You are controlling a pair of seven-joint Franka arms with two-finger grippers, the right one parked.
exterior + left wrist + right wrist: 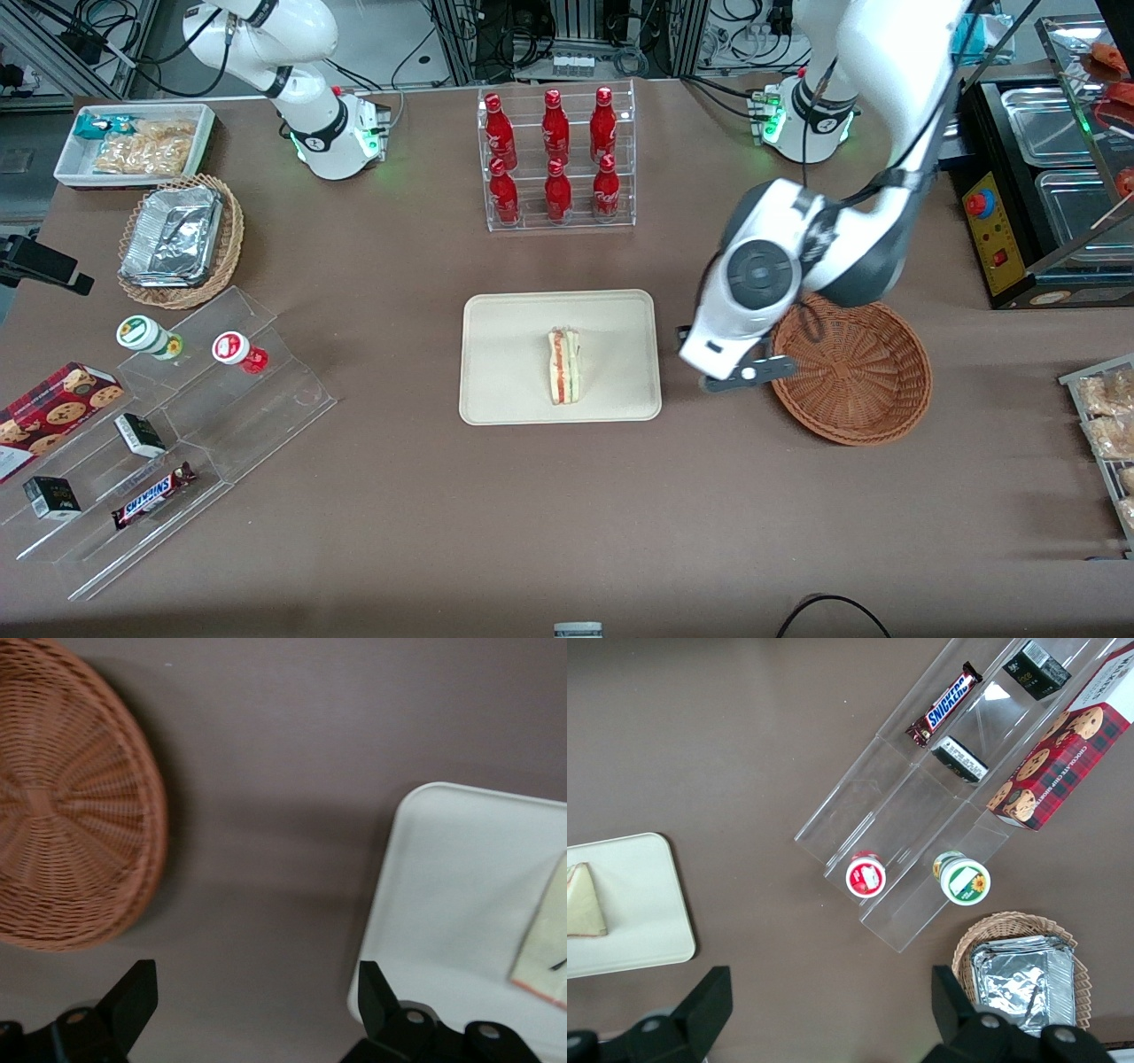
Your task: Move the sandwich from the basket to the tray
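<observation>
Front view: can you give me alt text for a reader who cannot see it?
A wedge sandwich lies on a cream tray at the table's centre. The left arm's end effector, fingers open and empty, hangs between the tray and the empty reddish-brown wicker basket.

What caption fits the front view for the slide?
Sandwich lies on the tray; the open, empty hand hangs between tray and empty basket.
</observation>
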